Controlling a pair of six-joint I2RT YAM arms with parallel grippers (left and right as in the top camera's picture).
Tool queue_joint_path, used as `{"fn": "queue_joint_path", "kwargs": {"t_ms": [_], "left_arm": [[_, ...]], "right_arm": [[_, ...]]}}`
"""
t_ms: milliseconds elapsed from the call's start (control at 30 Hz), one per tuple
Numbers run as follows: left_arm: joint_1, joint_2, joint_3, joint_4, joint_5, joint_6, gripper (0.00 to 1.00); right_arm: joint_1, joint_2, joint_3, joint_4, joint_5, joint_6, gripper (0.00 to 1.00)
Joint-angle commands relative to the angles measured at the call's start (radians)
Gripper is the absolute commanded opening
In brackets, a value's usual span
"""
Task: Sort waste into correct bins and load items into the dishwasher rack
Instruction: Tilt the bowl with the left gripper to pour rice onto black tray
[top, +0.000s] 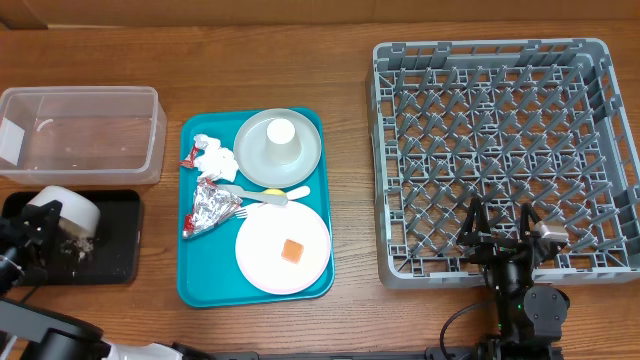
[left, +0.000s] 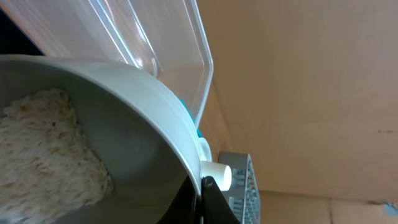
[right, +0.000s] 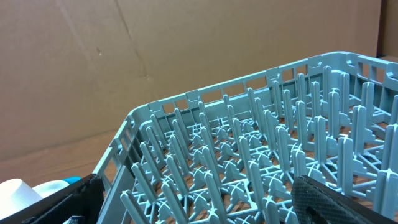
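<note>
My left gripper is shut on the rim of the white bowl, holding it tilted over the black tray. In the left wrist view loose rice lies inside the bowl, and my left gripper pinches its edge. The clear tub stands just behind. My right gripper hangs open over the front edge of the grey dishwasher rack; in the right wrist view its gripper spans bare pegs of the rack.
The teal tray holds a grey-green plate with a small white cup, a pinkish plate with an orange cube, napkins, foil, red-and-white wrappers, a fork and a white spoon.
</note>
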Motion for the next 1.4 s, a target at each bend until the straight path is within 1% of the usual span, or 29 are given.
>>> {"fn": "queue_joint_path", "kwargs": {"t_ms": [0,133,333,533,667,733,833,933,1033,1133,1233,1300,1367], "left_arm": [[0.003,0.048,-0.010,-0.017,0.119,0.098,0.04],[0.003,0.076,-0.011,-0.016,0.153,0.099,0.04],[0.003,0.079,-0.011,-0.017,0.161,0.100,0.04],[0.003,0.079,-0.011,-0.047,0.255,0.101,0.04],[0.007,0.079,-0.011,-0.050,0.254,0.102,0.04],[0.014,0.079,-0.011,-0.072,0.257,0.124,0.04],[0.027,0.079,-0.011,-0.131,0.223,0.207,0.04],[0.047,0.079,-0.011,-0.152,0.181,0.210,0.04],[0.069,0.079,-0.011,-0.175,0.203,0.253,0.04],[0.077,0.079,-0.011,-0.188,0.214,0.259,0.04],[0.077,0.079,-0.011,-0.194,0.172,0.272,0.04],[0.077,0.079,-0.011,-0.220,0.188,0.283,0.04],[0.077,0.079,-0.011,-0.209,0.209,0.319,0.04]], "right_arm": [[-0.006,-0.003,-0.010,0.006,0.010,0.008,1.00],[-0.006,-0.003,-0.010,0.006,0.010,0.008,1.00],[-0.006,-0.003,-0.010,0.006,0.010,0.008,1.00],[-0.006,-0.003,-0.010,0.006,0.010,0.008,1.00],[-0.006,-0.003,-0.010,0.006,0.010,0.008,1.00],[-0.006,-0.003,-0.010,0.006,0.010,0.008,1.00],[-0.006,-0.003,-0.010,0.006,0.010,0.008,1.00],[-0.006,-0.003,-0.010,0.006,0.010,0.008,1.00],[-0.006,-0.003,-0.010,0.006,0.010,0.008,1.00],[-0.006,-0.003,-0.010,0.006,0.010,0.008,1.00],[-0.006,-0.003,-0.010,0.006,0.010,0.008,1.00],[-0.006,-0.003,-0.010,0.006,0.010,0.008,1.00],[-0.006,-0.003,-0.010,0.006,0.010,0.008,1.00]]}}
